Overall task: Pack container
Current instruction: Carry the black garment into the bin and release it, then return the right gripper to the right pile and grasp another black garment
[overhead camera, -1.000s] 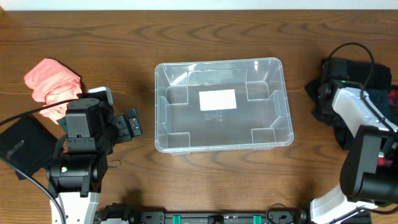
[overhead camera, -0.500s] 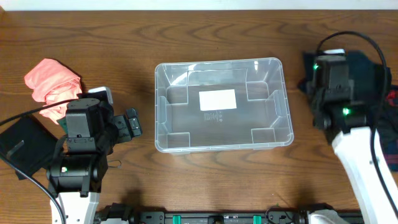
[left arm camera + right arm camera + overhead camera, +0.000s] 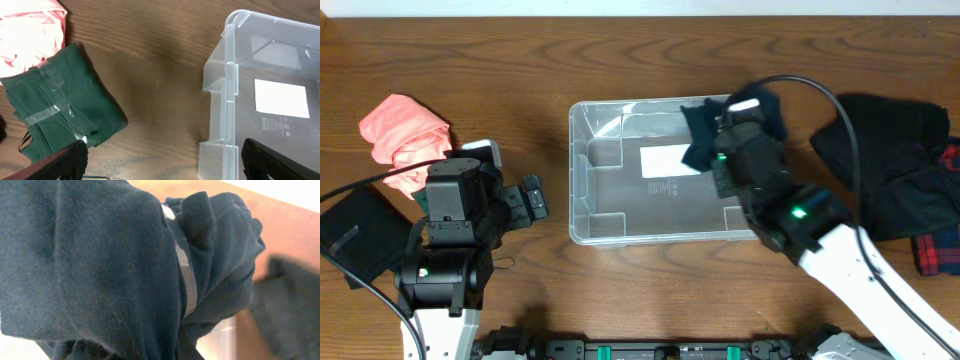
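The clear plastic container (image 3: 578,170) stands mid-table with a white label on its base; its left end shows in the left wrist view (image 3: 227,85). My right gripper (image 3: 735,135) is over the container's far right part, shut on a dark blue garment (image 3: 700,130). That garment fills the right wrist view (image 3: 100,270) and hides the fingers. My left gripper (image 3: 532,200) is open and empty, high over the table just left of the container; its fingertips frame bare wood (image 3: 162,160).
A pink cloth (image 3: 405,130) lies at the far left, with a folded green garment (image 3: 60,115) beside it. A dark flat item (image 3: 355,235) lies at the left edge. A pile of dark clothes (image 3: 890,160) and a red plaid piece (image 3: 945,250) lie at the right.
My right arm has swung left from the clothes pile, carrying the dark blue garment to above the container. The left arm has not moved.
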You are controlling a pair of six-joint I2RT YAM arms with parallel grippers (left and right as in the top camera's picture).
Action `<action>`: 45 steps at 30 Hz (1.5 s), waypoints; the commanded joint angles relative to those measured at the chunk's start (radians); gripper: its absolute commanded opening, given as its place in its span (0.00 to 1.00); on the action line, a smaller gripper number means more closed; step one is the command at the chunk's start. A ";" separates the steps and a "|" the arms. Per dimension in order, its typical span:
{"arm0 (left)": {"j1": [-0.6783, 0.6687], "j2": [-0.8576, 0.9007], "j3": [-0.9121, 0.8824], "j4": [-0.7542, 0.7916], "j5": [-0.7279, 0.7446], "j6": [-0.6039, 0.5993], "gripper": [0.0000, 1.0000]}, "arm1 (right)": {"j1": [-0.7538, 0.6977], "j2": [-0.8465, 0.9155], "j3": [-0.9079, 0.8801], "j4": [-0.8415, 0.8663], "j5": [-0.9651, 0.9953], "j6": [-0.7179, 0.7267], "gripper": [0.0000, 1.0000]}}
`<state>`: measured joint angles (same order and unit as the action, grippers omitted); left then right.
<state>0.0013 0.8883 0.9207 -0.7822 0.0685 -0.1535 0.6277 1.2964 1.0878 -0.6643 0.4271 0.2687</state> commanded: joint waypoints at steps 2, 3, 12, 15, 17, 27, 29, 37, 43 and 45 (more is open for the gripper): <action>-0.005 0.000 0.021 -0.003 0.002 -0.005 0.98 | 0.026 0.140 0.015 -0.013 0.021 0.250 0.01; -0.005 0.000 0.021 -0.003 0.002 -0.004 0.98 | 0.026 0.178 0.015 -0.012 0.021 0.263 0.01; -0.005 0.000 0.021 -0.003 0.002 -0.005 0.98 | 0.028 0.349 0.016 0.101 -0.043 0.240 0.49; -0.005 0.000 0.021 -0.003 0.002 -0.005 0.98 | 0.031 0.302 0.036 0.091 -0.046 0.181 0.99; -0.005 0.000 0.021 -0.002 0.002 -0.005 0.98 | 0.035 0.237 0.060 0.078 -0.040 0.113 0.99; -0.005 0.000 0.021 -0.002 0.002 -0.005 0.98 | -0.177 -0.091 0.108 0.038 0.328 -0.129 0.99; -0.005 0.000 0.021 -0.002 0.002 -0.005 0.98 | -0.291 -0.079 0.106 0.011 0.323 -0.148 0.99; -0.005 0.000 0.021 -0.002 0.002 -0.005 0.98 | -0.682 0.149 0.100 -0.106 0.040 -0.455 0.99; -0.005 0.000 0.021 -0.002 0.002 -0.005 0.98 | -0.766 0.359 0.100 -0.108 0.095 -0.466 0.99; -0.005 0.000 0.021 -0.002 0.002 -0.005 0.98 | -0.777 0.419 0.100 -0.085 0.096 -0.465 0.99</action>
<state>0.0013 0.8883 0.9207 -0.7826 0.0685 -0.1535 -0.1318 1.6581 1.1938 -0.7624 0.5259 -0.1596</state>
